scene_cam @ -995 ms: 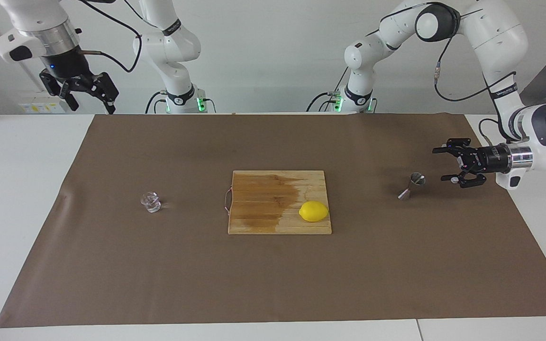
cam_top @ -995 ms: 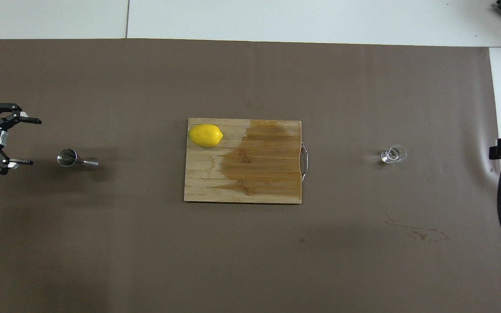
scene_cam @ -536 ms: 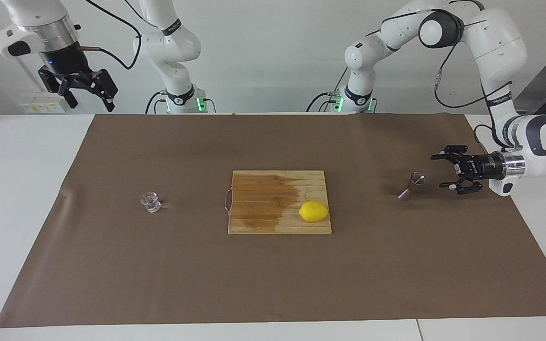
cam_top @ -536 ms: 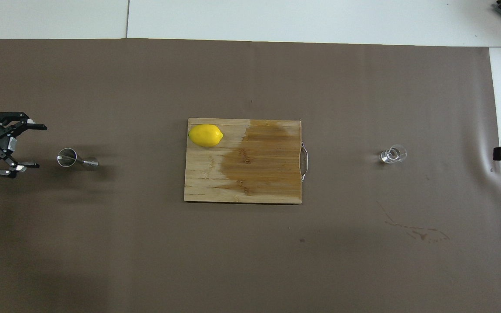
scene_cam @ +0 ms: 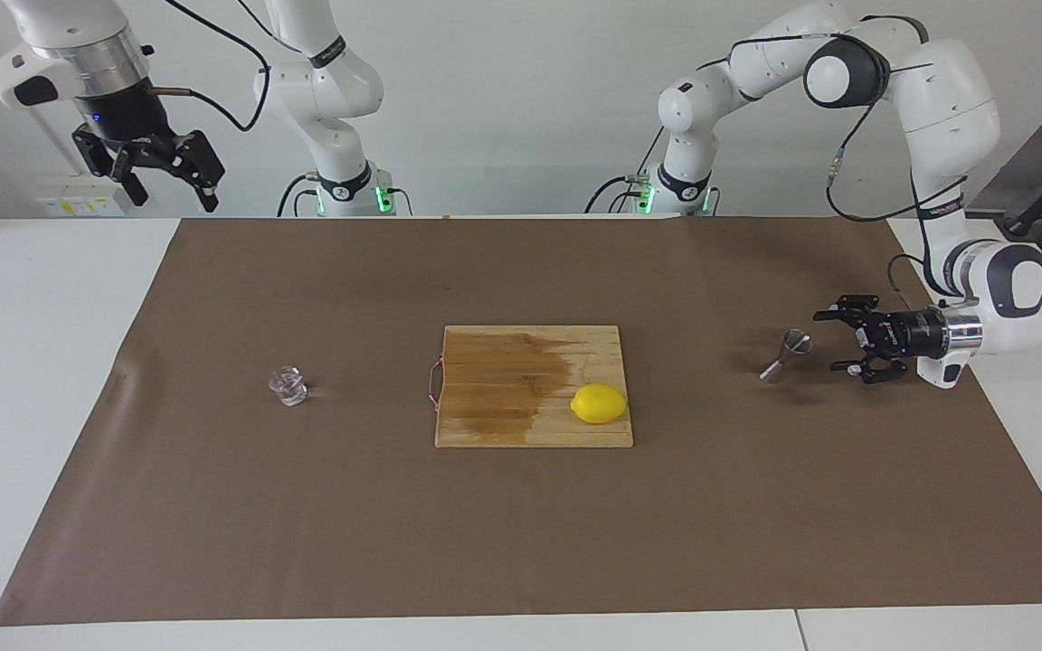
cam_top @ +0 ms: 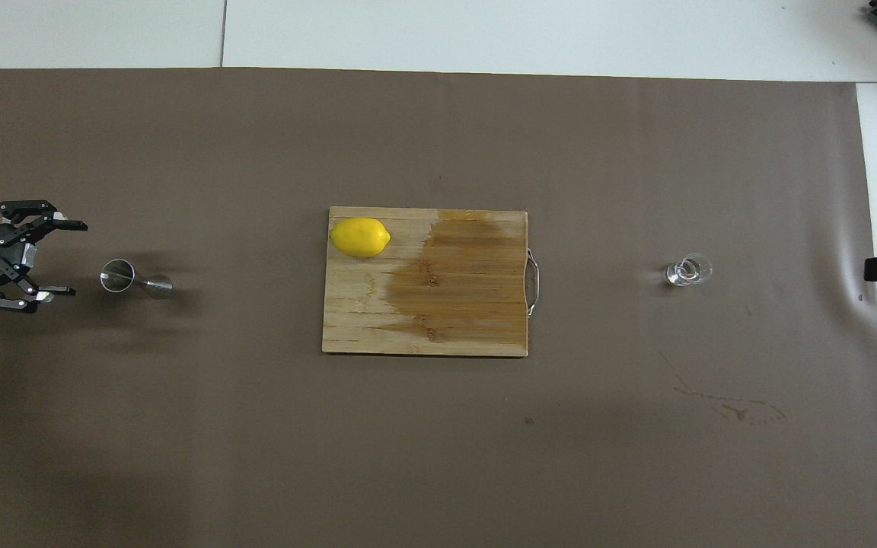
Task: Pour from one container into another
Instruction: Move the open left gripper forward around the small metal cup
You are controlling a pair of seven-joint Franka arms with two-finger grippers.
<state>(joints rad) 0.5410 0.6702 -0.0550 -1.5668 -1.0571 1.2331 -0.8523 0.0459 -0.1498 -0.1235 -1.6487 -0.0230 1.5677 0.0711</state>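
The small clear glass cup (scene_cam: pixel 288 386) (cam_top: pixel 687 272) stands on the brown mat toward the right arm's end of the table. Toward the left arm's end stands the silvery hourglass-shaped jigger (scene_cam: pixel 788 353) (cam_top: pixel 122 276). My left gripper (scene_cam: pixel 826 342) (cam_top: pixel 77 259) is held level some way above the mat, open, beside the jigger on its outer side. Its fingers point at the jigger, a short gap away and apart from it. My right gripper (scene_cam: pixel 173 192) hangs open high over the table's edge at the right arm's end and holds nothing.
A wooden cutting board (scene_cam: pixel 503 389) (cam_top: pixel 446 304) with a dark wet patch lies mid-table between the two containers. A yellow lemon (scene_cam: pixel 599 403) (cam_top: pixel 361 237) rests on its corner toward the left arm's end. The brown mat (scene_cam: pixel 521 524) covers most of the table.
My left gripper has come down and moved in toward the jigger, still open. The right gripper has risen slightly. Cup, jigger, board and lemon have not moved.
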